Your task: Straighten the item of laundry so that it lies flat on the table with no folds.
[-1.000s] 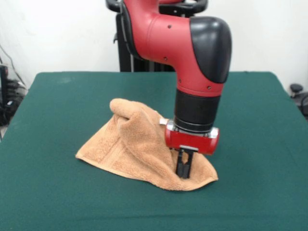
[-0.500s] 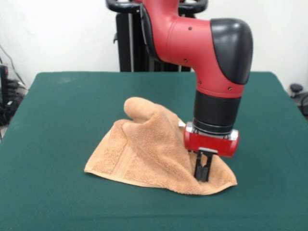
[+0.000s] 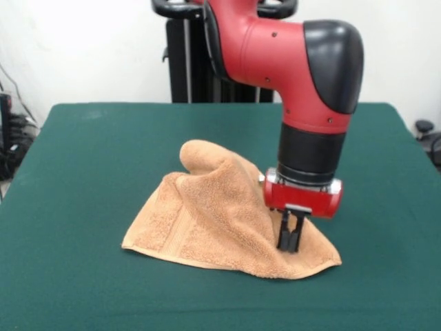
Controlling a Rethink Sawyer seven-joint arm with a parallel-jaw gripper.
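The orange-tan terry towel (image 3: pixel 213 221) lies bunched on the dark green table (image 3: pixel 83 172), near the middle front. It rises in a folded hump at its far side and spreads in a rough triangle toward the front. A woven band runs along its left part. My gripper (image 3: pixel 290 240) points straight down at the towel's right front corner. Its black fingers (image 3: pixel 284 234) are close together and just above the cloth there. The white label is mostly hidden.
The robot's black pedestal (image 3: pixel 182 62) stands at the far edge of the table. Cables and dark gear (image 3: pixel 10 148) sit off the table's left side, and a dark object (image 3: pixel 427 134) sits off its right side.
My gripper has dragged the towel's corner to the right, and the whole towel slid right with it. In the last half second it rose slightly and barely moved sideways.
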